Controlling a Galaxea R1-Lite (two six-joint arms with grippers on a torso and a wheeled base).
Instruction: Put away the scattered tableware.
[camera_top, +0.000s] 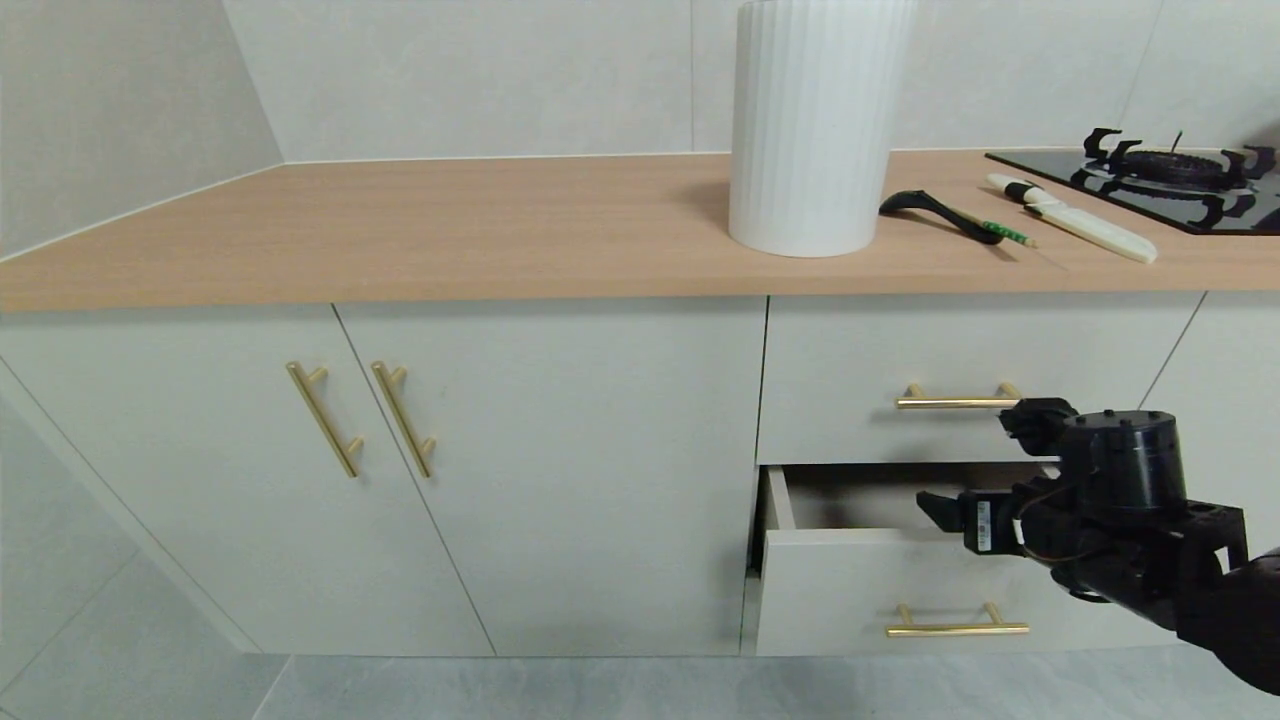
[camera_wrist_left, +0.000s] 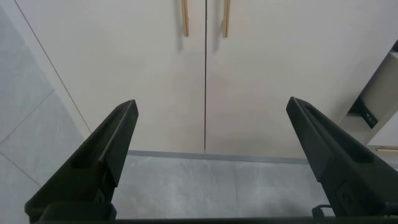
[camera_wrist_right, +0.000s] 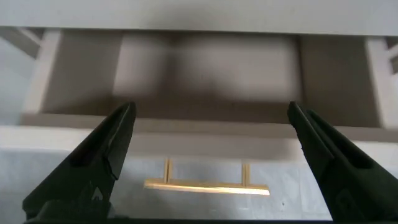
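Observation:
On the wooden countertop (camera_top: 400, 230) lie a black spoon (camera_top: 930, 210), a thin stick with a green end (camera_top: 1003, 233) and a white knife with a black band (camera_top: 1078, 230). Below them the lower drawer (camera_top: 850, 590) stands pulled out, and its inside (camera_wrist_right: 205, 68) holds nothing. My right gripper (camera_top: 985, 460) hangs open just above the drawer's front edge, nothing between its fingers (camera_wrist_right: 112, 149). My left gripper (camera_wrist_left: 211, 106) is open too, low down and facing the double cabinet doors (camera_wrist_left: 249, 81).
A tall white ribbed container (camera_top: 812, 125) stands on the counter left of the utensils. A black gas hob (camera_top: 1165, 175) sits at the far right. The upper drawer (camera_top: 955, 402) is closed. Grey floor tiles (camera_wrist_left: 205, 186) run beneath the cabinets.

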